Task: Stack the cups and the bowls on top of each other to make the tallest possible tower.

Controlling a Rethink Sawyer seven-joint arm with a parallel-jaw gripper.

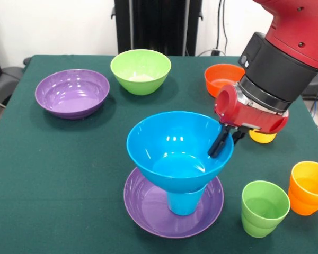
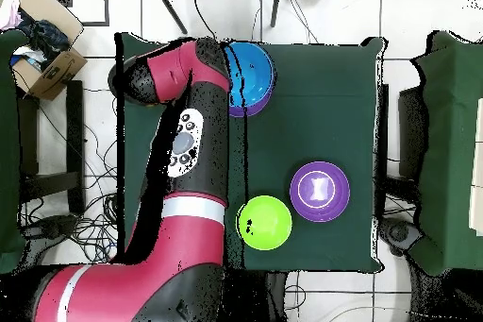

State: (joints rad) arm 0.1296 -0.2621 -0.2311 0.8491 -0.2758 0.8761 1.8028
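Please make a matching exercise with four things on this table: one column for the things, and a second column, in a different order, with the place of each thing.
Things:
1. blue bowl
2. blue cup
3. green cup
4. light green bowl

Places:
A. upright in the near purple bowl
B. on the cloth beside the orange cup
C. on the cloth between the far purple bowl and the orange bowl
D. on the upright cup, gripper at its rim

Pairs: 1-D, 2-A, 3-B, 4-C

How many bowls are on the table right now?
5: purple base bowl front, blue bowl above it, purple bowl far left, green bowl behind, orange bowl beside the arm.
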